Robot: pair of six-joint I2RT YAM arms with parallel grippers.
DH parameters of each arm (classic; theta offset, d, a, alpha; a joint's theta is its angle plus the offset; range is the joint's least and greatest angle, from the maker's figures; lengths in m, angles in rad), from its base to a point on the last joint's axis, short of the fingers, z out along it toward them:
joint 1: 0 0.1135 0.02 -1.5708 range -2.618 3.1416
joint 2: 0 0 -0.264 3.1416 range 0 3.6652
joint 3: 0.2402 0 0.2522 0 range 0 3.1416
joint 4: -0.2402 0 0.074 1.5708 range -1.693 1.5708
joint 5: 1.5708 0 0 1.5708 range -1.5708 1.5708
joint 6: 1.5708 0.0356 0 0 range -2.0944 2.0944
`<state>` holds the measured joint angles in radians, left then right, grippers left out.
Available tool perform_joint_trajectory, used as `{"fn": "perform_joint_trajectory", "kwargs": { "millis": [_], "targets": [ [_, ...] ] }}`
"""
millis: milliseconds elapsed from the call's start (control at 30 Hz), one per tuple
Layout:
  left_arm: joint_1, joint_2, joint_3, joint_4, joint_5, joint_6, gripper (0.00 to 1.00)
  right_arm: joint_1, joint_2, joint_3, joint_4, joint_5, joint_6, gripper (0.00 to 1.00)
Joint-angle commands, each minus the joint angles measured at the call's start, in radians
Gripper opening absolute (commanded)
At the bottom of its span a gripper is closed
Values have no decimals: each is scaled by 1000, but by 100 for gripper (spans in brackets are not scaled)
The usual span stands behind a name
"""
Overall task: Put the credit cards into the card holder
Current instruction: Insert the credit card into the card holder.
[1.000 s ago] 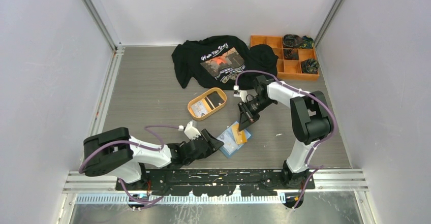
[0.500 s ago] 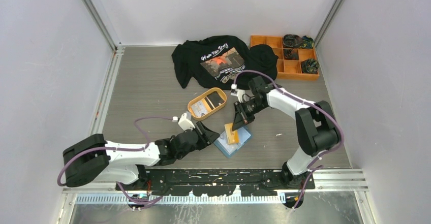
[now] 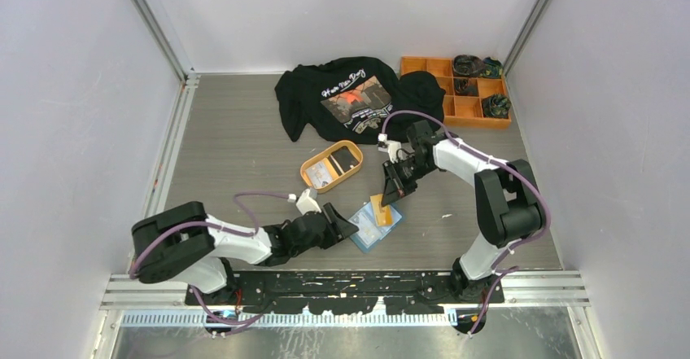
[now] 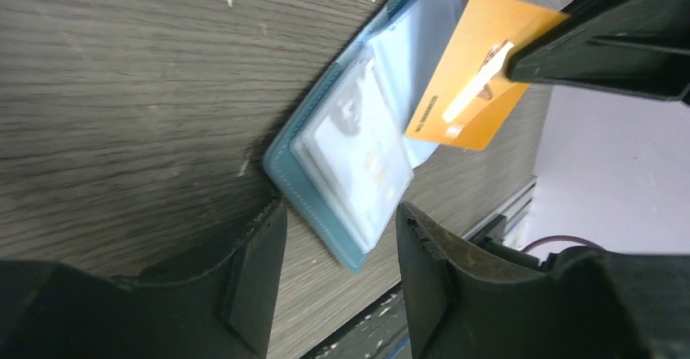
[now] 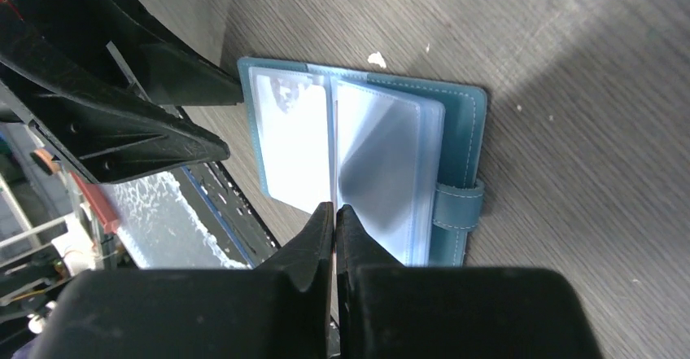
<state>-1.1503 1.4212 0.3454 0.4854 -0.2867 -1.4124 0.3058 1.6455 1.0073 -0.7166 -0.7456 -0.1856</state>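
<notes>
As left gripper [image 4: 340,216] was closing, orange card [image 4: 476,66] above holder [image 4: 325,172]

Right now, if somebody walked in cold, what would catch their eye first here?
The orange-tan card, pinched in the shut right gripper, hangs just above the open teal card holder near the front centre of the table. The left gripper stands open around the holder's corner. Farther back lies a black printed T-shirt.

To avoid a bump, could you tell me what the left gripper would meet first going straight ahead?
Probably the card holder, whose near edge lies just ahead of the left gripper.
</notes>
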Motion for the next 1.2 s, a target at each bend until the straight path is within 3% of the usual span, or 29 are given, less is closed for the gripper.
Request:
{"fn": "perform_joint_trajectory", "kwargs": {
  "millis": [0, 333, 533, 700, 867, 1167],
  "targets": [
    [2, 85, 30, 120, 27, -65, 52, 6, 35, 48, -49, -48, -37, 2],
    [14, 80, 34, 83, -28, -67, 48, 17, 76, 56, -62, -143, 1, 2],
    [61, 34, 54, 18, -13, 15, 48, 22, 48, 19, 28, -80, 115, 1],
    [83, -27, 57, -35, 26, 124, 48, 5, -40, -50, 131, -18, 229, 1],
    [83, -127, 43, -34, 130, 280, 50, -58, -193, -211, 309, -87, 369, 1],
    [82, -55, 6, 86, 206, 182, 51, -103, -135, -182, 216, -102, 324, 1]
  ]
}}
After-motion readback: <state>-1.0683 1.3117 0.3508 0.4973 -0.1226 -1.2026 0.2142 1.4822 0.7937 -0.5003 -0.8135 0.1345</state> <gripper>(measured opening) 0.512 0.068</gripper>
